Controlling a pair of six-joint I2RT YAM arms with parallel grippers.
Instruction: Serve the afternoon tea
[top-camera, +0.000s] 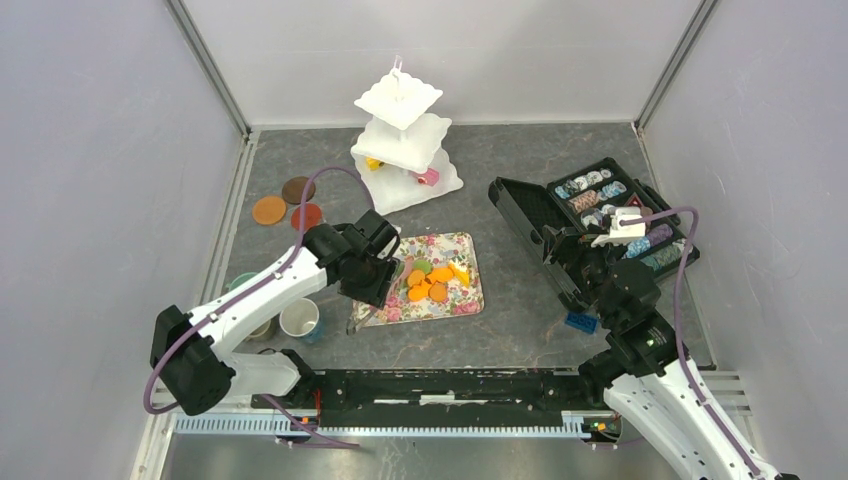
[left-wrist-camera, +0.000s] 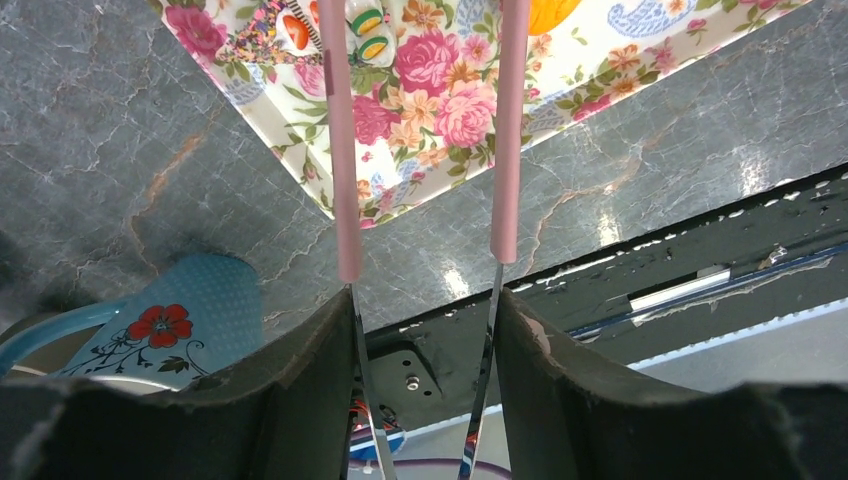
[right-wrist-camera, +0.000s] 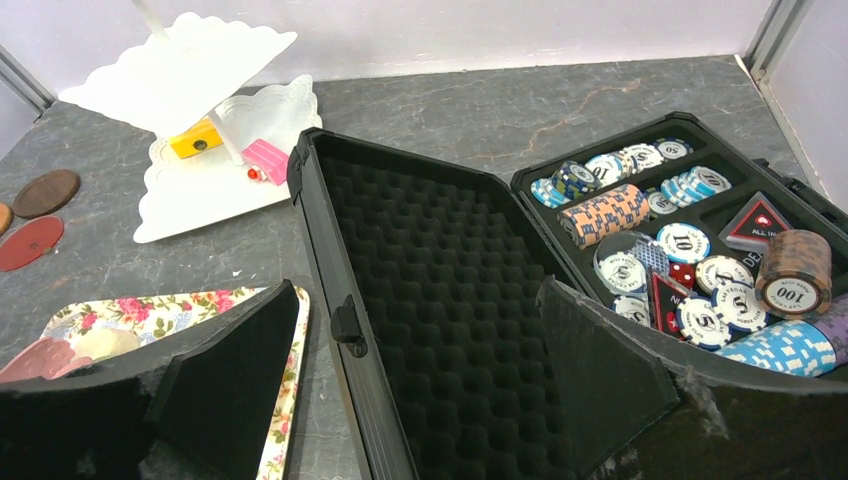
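Left hand (left-wrist-camera: 425, 310), clamped on the pink tongs (left-wrist-camera: 342, 150), should centre their tips over one cake (left-wrist-camera: 366, 20) at its three o'clock on the tray (left-wrist-camera: 640, 40); right hand (right-wrist-camera: 418, 300) gapes empty.

Lab enclosure: white panel walls (top-camera: 90, 150), aluminium framing (top-camera: 209, 65).

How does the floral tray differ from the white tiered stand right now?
The floral tray is flat, single-level and patterned; the white tiered stand is plain white with three stacked levels. The tray carries a cluster of orange, green and yellow cakes; the stand holds just a yellow piece and a pink piece on its lowest tier. The tray lies mid-table; the stand sits farther back. Both carry toy cakes.
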